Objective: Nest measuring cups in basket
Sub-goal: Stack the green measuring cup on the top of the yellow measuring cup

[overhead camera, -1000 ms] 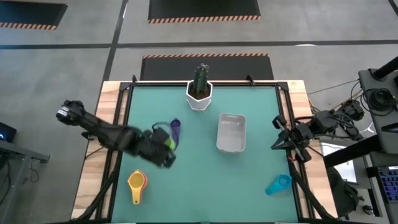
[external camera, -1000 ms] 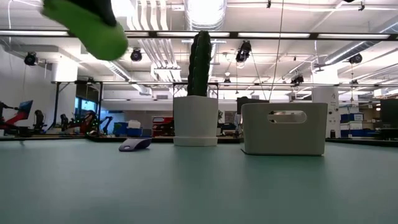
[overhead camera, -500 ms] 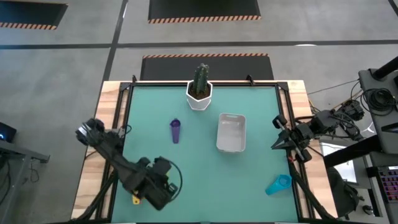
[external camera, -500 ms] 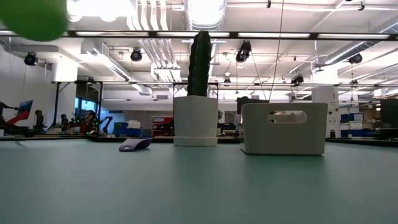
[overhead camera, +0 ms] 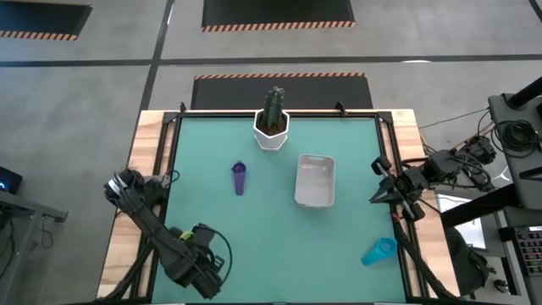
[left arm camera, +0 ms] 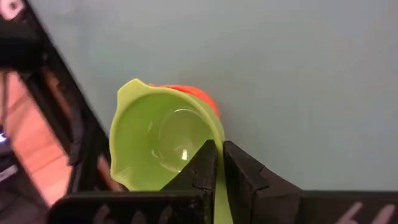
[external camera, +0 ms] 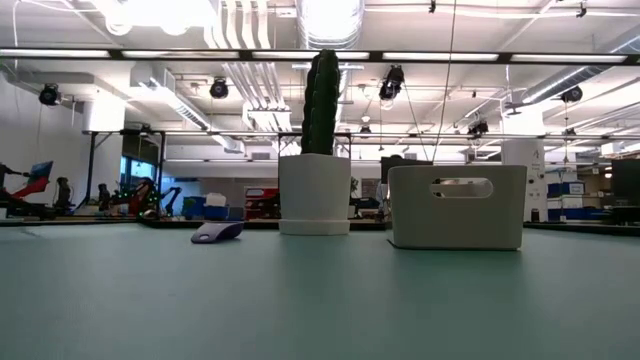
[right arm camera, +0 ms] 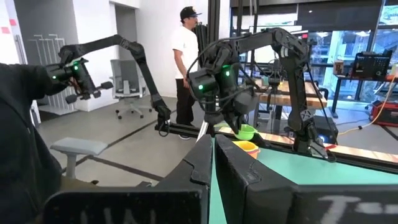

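Note:
My left gripper (overhead camera: pixel 201 269) is near the table's front left and is shut on a green measuring cup (left arm camera: pixel 158 143). The cup hangs over a stack of orange (left arm camera: pixel 200 98) and yellow (right arm camera: pixel 245 147) cups, which the arm hides in the high view. I cannot tell whether the green cup touches the stack. A purple cup (overhead camera: pixel 239 178) lies on the mat left of the grey-white basket (overhead camera: pixel 314 180). A teal-blue cup (overhead camera: pixel 378 251) lies at the front right. My right gripper (overhead camera: pixel 373 198) waits at the table's right edge, shut and empty. My left gripper pinches the green cup's handle (left arm camera: pixel 219 186) between its two fingers, close to the bowl. The fingers come from above, pointing down, along the handle. The cup hangs with its open side up over the orange cup.
A white hexagonal pot with a cactus (overhead camera: pixel 272 127) stands at the far middle of the mat. The basket (external camera: pixel 456 207) stands to the right of the pot (external camera: pixel 314 194) in the low view. A person (right arm camera: pixel 186 59) stands in the room beyond the table.
My left gripper has carried the green cup from beside the purple cup toward the table's near left corner, leaving the low view. It now stands over the yellow and orange stack. It has stayed shut on the cup. The purple cup has stayed where it was.

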Tool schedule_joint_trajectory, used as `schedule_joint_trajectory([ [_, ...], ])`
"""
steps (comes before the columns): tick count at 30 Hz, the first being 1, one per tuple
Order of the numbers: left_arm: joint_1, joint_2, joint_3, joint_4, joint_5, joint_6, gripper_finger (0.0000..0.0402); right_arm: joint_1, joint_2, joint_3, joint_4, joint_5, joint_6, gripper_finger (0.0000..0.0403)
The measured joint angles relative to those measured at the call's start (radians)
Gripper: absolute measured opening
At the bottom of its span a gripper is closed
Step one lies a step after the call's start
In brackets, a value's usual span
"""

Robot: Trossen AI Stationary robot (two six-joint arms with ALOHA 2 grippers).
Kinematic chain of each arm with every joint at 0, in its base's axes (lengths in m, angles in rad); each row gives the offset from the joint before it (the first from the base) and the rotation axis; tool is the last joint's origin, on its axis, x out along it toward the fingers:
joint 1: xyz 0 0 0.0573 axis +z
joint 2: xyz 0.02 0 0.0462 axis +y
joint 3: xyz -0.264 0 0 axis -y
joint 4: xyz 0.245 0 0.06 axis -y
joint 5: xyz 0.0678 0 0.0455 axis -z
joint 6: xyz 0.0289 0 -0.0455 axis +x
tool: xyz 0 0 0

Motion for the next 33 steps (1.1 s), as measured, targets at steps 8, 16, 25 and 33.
schedule_joint_trajectory([
  [8, -0.005, -0.001, -0.117, 0.02, 0.027, -0.025, 0.0, 0.0, 0.0, 0.0, 0.0, 0.0, -0.007, 0.0009],
  [16, -0.009, -0.001, -0.151, 0.044, 0.025, -0.044, 0.0, 0.0, 0.0, 0.0, 0.0, 0.0, -0.006, 0.0009],
  [25, -0.036, -0.001, -0.194, 0.15, 0.034, -0.103, 0.0, 0.0, 0.0, 0.0, -0.001, 0.0, -0.005, 0.0009],
  [33, -0.038, -0.001, -0.194, 0.148, 0.041, -0.102, 0.0018, 0.0, 0.0, 0.0, -0.001, 0.0, -0.006, 0.0009],
])
